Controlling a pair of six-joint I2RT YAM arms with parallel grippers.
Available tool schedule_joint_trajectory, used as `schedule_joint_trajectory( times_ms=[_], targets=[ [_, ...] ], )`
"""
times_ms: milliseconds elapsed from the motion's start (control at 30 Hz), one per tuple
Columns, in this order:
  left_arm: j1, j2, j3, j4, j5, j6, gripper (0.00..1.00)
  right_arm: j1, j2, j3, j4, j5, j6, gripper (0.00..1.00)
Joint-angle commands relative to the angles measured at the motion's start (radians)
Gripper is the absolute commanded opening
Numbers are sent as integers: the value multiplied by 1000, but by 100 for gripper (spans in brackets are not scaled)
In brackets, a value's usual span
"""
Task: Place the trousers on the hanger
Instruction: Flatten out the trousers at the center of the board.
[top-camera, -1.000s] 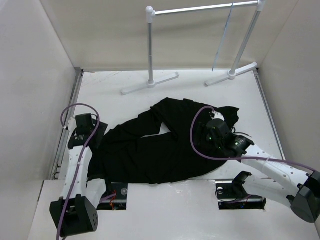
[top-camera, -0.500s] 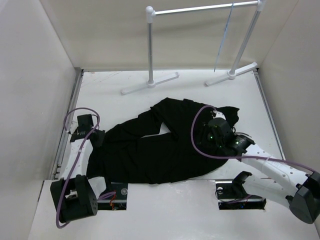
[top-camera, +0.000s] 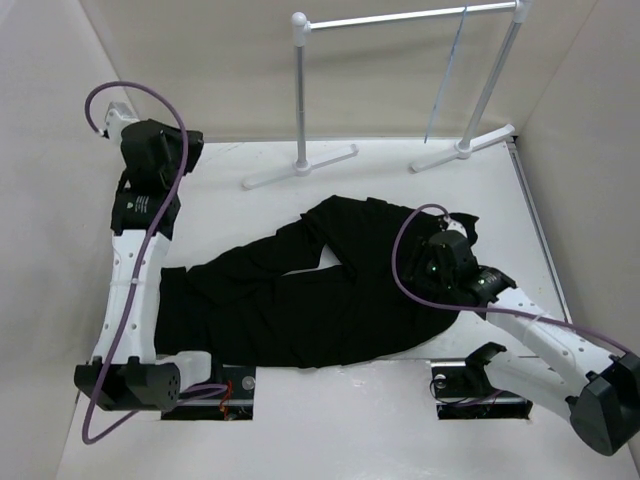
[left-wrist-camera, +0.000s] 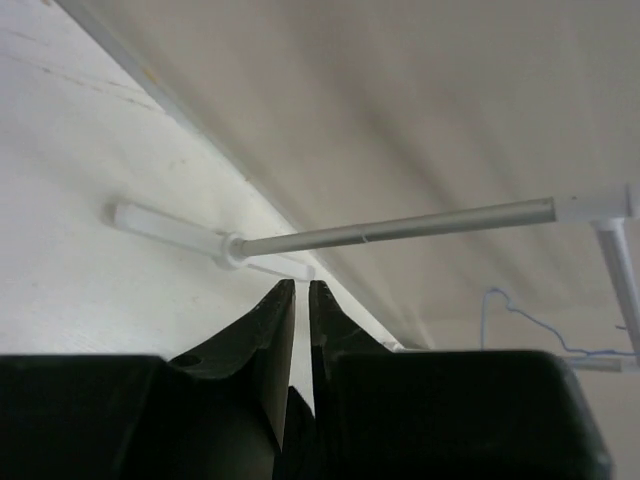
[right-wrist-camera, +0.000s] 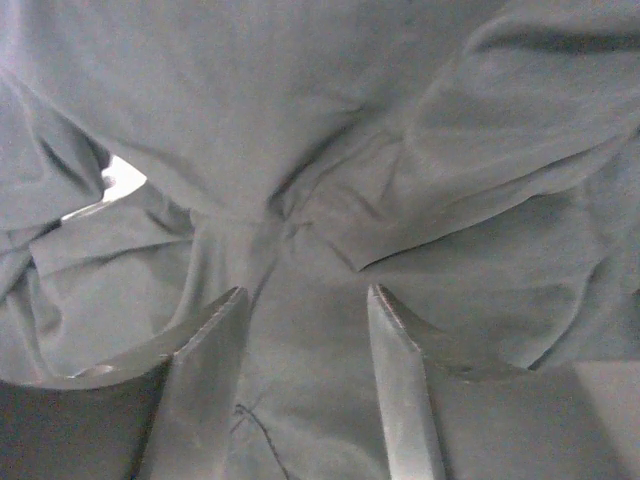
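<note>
The black trousers (top-camera: 300, 295) lie flat across the table, legs to the left and waist to the right. The pale-blue wire hanger (top-camera: 446, 75) hangs from the white rack's bar at the back right; it also shows in the left wrist view (left-wrist-camera: 540, 329). My left gripper (top-camera: 175, 160) is raised high at the back left, away from the trousers, its jaws nearly together and empty (left-wrist-camera: 302, 285). My right gripper (top-camera: 440, 262) sits low over the waist end, open (right-wrist-camera: 305, 300), with dark cloth (right-wrist-camera: 330, 150) under and between its fingers.
The white tubular rack (top-camera: 400, 18) stands at the back on two posts with T-shaped feet (top-camera: 300, 167); its post shows in the left wrist view (left-wrist-camera: 400, 228). Walls close in the left, right and back sides. Two cut-outs sit at the near edge (top-camera: 470, 395).
My left arm has lifted from the trouser-leg end at the left and swung up to the back left. The leg ends now lie a little further left. The right gripper has barely moved.
</note>
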Motion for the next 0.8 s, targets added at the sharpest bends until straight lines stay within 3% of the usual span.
schedule_joint_trajectory(
  times_ms=[0, 100, 167, 233, 367, 633, 767],
  targets=[
    [62, -23, -129, -99, -17, 27, 15, -36, -10, 16, 43, 3, -10, 62],
    [97, -96, -373, -139, 54, -9, 34, -63, -32, 8, 46, -6, -10, 65],
    [133, -158, -520, -167, 71, -20, 55, -68, -40, 10, 44, -13, -19, 65],
    [162, -216, -626, -178, 85, -32, 65, -65, -40, 14, 38, -20, -24, 65],
    [209, -242, -711, -153, 103, -38, 73, -50, -18, 16, 37, -29, -24, 65],
    [226, -49, -742, 46, 102, -40, 72, 59, 23, 13, 47, -35, -7, 65],
    [210, 14, -750, 76, 115, -40, 52, 85, 29, 5, 49, -24, 13, 65]
  ],
)
